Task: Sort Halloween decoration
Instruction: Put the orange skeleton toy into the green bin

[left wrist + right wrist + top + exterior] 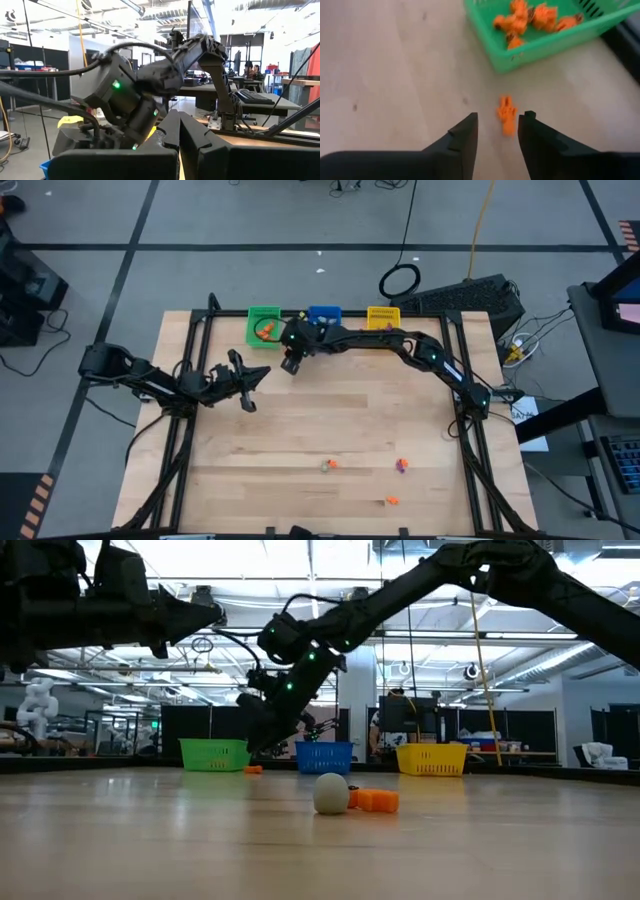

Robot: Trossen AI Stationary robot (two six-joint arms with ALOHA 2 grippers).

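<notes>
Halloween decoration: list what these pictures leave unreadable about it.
- Orange trinket by the green bin, right wrist view: motion blur hides its shape.
- Trinkets inside the green bin, high view: too small to count.
- Purple trinket, high view: too small to identify.
- Pale ball, low view: covers part of the orange piece behind it.

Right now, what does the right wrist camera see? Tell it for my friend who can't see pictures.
The right gripper hangs open over the wooden table, its two dark fingers either side of a small orange trinket lying on the wood. Just beyond stands a green bin holding several more orange trinkets.
</notes>
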